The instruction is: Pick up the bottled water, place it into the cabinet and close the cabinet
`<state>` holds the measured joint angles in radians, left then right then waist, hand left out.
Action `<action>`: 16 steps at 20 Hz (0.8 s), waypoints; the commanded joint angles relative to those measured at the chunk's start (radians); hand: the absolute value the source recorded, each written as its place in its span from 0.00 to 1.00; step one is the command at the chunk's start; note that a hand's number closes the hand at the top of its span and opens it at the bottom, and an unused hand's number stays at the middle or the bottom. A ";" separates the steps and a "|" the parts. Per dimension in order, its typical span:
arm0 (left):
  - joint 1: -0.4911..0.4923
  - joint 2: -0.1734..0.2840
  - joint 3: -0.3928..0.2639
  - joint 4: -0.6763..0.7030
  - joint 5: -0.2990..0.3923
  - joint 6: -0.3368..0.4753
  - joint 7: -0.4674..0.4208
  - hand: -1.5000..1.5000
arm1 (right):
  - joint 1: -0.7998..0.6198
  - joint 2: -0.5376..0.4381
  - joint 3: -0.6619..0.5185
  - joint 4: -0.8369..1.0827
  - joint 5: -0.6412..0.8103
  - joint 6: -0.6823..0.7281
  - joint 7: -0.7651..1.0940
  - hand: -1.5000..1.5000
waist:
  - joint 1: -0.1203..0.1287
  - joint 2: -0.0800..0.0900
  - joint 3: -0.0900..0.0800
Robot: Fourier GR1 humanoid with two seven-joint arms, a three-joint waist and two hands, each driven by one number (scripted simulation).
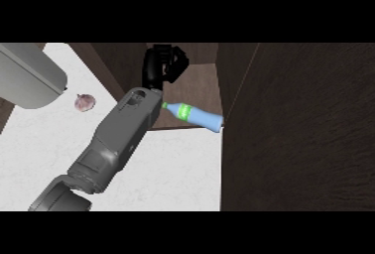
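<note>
White counter runs under a dark wooden cabinet (pixel 198 64) whose door (pixel 300 129) stands open at the right. Lying on its side at the cabinet's lower front edge is the bottled water (pixel 193 115), its cap toward the forearm and its base against the door, so it looks set down rather than held. Just above it, one black hand (pixel 164 62) sits inside the cabinet with fingers curled round nothing visible, probably clear of the bottle; which arm it belongs to is hard to judge, likely the left. Well apart on the counter lies a small pinkish thing (pixel 85 102), beside a grey rounded appliance (pixel 29 74). Closing the door seems the remaining step.
</note>
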<state>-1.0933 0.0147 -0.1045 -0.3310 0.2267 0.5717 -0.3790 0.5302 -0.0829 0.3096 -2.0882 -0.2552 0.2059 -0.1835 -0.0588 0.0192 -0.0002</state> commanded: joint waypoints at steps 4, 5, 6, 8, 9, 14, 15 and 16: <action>-0.063 0.026 -0.002 0.155 -0.063 0.084 -0.028 1.00 | 0.043 -0.042 -0.012 -0.059 -0.023 0.024 0.012 0.00 | -0.008 0.001 0.000; -0.023 0.059 -0.006 0.170 -0.071 0.068 -0.072 1.00 | 0.003 0.004 0.028 -0.021 0.014 -0.005 0.003 0.00 | -0.008 0.007 -0.001; -0.021 0.049 -0.003 0.185 -0.071 0.083 -0.074 1.00 | 0.020 -0.001 0.020 -0.010 0.018 -0.004 -0.009 0.00 | -0.012 0.007 -0.001; -0.060 0.074 0.001 0.201 -0.077 0.090 -0.053 0.00 | 0.016 -0.010 0.017 -0.026 0.010 0.001 0.003 0.00 | -0.013 0.007 -0.001; -0.049 0.061 0.014 0.195 -0.066 0.095 -0.080 0.00 | -0.029 0.005 0.003 0.011 -0.011 0.000 0.006 0.00 | -0.006 0.009 -0.001; -0.051 0.040 0.019 0.236 -0.073 0.126 -0.076 0.00 | 0.006 -0.018 -0.003 0.018 0.001 0.022 -0.030 0.00 | -0.011 0.007 0.000; -0.031 0.063 0.025 0.237 -0.070 0.131 -0.102 0.00 | -0.005 -0.002 0.014 0.024 0.001 0.016 -0.027 0.00 | -0.018 0.014 -0.001; -0.046 0.076 0.030 0.243 -0.065 0.100 -0.082 0.00 | 0.002 -0.012 -0.010 0.063 -0.004 0.039 -0.072 0.00 | -0.022 0.014 0.000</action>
<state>-1.1631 0.0293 -0.0788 -0.1288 0.1700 0.6938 -0.4487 0.5329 -0.0957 0.3064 -2.0685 -0.2634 0.2291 -0.2130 -0.0773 0.0187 0.0055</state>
